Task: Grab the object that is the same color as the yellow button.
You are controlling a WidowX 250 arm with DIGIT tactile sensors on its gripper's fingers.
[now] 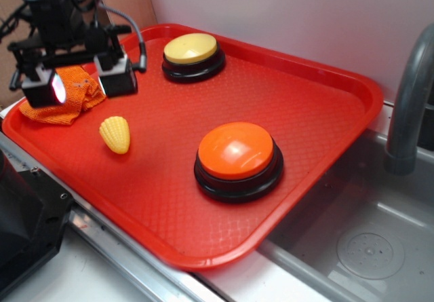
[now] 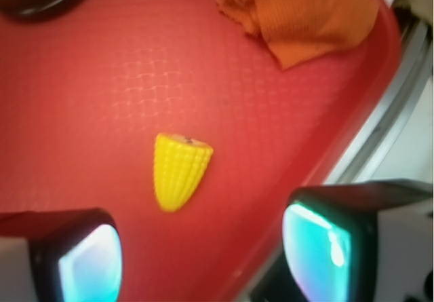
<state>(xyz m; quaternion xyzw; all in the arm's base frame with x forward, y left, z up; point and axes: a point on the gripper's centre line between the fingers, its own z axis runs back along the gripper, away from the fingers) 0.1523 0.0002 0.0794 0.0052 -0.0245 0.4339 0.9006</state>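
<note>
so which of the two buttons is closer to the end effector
The yellow button, at the tray's far edge. The orange button sits farther from the end effector, which hangs over the cloth.

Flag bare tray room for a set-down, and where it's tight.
Free: the tray floor between yellow button and orange button, out to the right rim; also the front strip below the toy corn. Crowded: back-left corner, where the open gripper hangs over the orange cloth.

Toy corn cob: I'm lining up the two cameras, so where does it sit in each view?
Exterior: the toy corn cob lies left of centre on the red tray, below the open gripper.
Wrist: centre, slightly low.
Shared landmark: the orange cloth near the tray's edge.
</note>
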